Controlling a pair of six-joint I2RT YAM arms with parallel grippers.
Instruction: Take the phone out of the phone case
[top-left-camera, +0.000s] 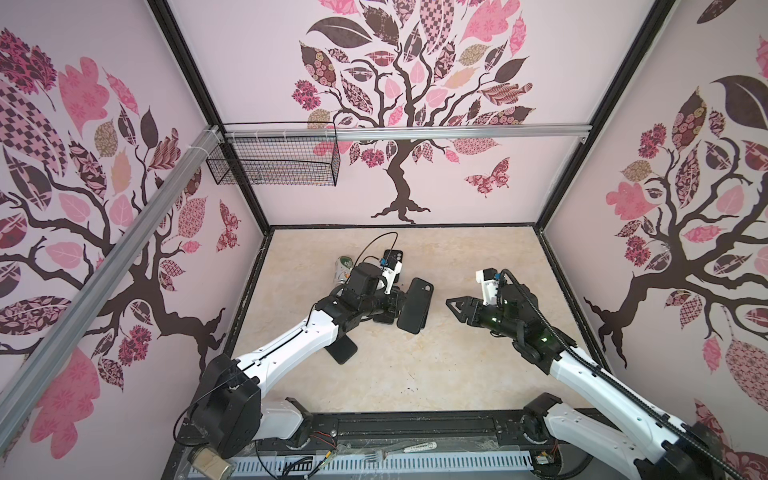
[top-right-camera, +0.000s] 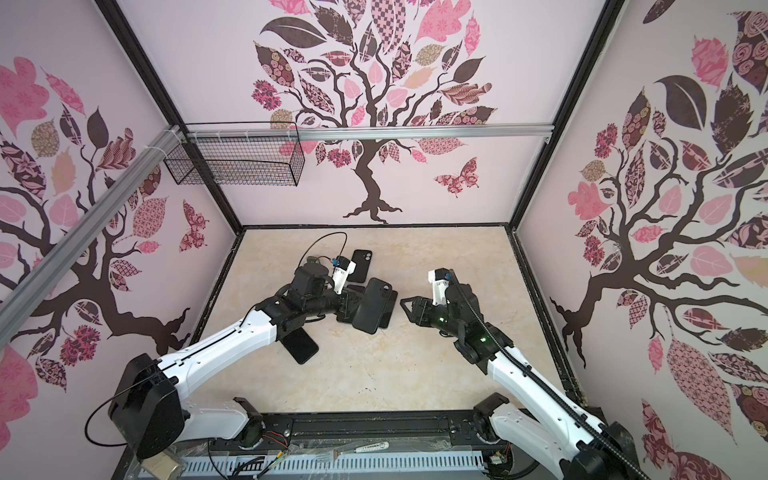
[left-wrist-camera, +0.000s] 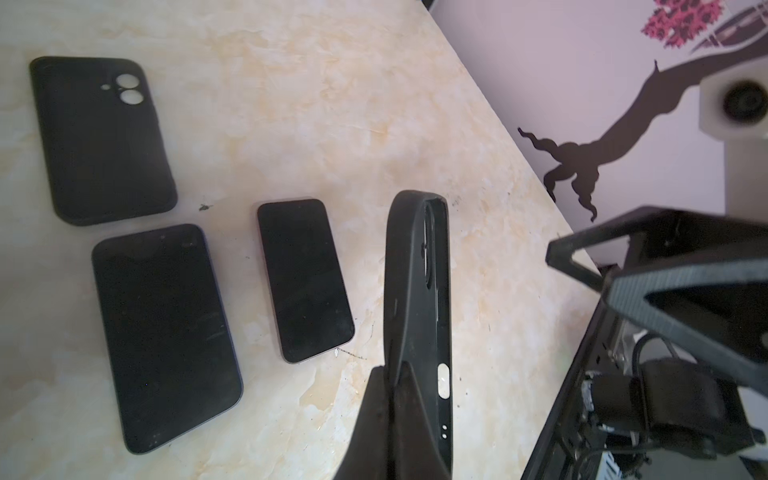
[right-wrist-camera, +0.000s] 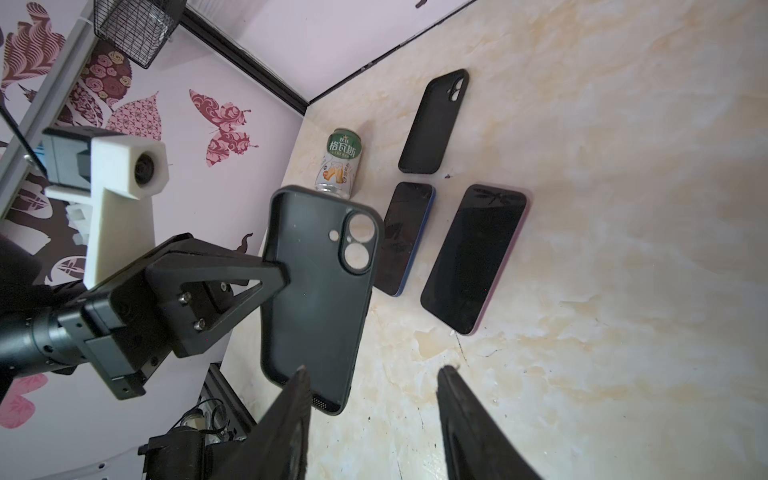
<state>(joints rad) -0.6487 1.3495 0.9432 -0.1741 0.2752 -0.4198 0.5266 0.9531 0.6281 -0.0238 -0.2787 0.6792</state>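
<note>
The phone case (right-wrist-camera: 320, 299) is empty and hangs in the air over the middle of the table (top-left-camera: 457, 374). The left gripper (left-wrist-camera: 390, 374) is clamped on one of its long side walls.

There are two cases: this one and a second case (left-wrist-camera: 99, 141) lying flat farther back. There are three phones, all bare, dark and flat on the table. Two phones of about the same size (left-wrist-camera: 166, 332) lie side by side, just nearer the robot than the second case. A third phone (top-left-camera: 343, 351) lies nearer still, partly under the left arm (top-left-camera: 291, 336). One can (right-wrist-camera: 338, 166) sits toward the left wall, and one wire basket (top-left-camera: 274, 162) hangs at the back.

In both top views the held case covers much of the two side-by-side phones, and the left arm hides part of the can. The right gripper (right-wrist-camera: 374, 370) holds nothing. Its fingers are moderately apart, just short of the case's free long side and not touching it.

In both top views the held case's long axis runs near to far, leaning slightly right at the far end, where the camera cut-outs are. The case is tilted, and what looks like its hollow side faces the right wrist camera. The phones and the second case lie roughly along the same near-to-far line
</note>
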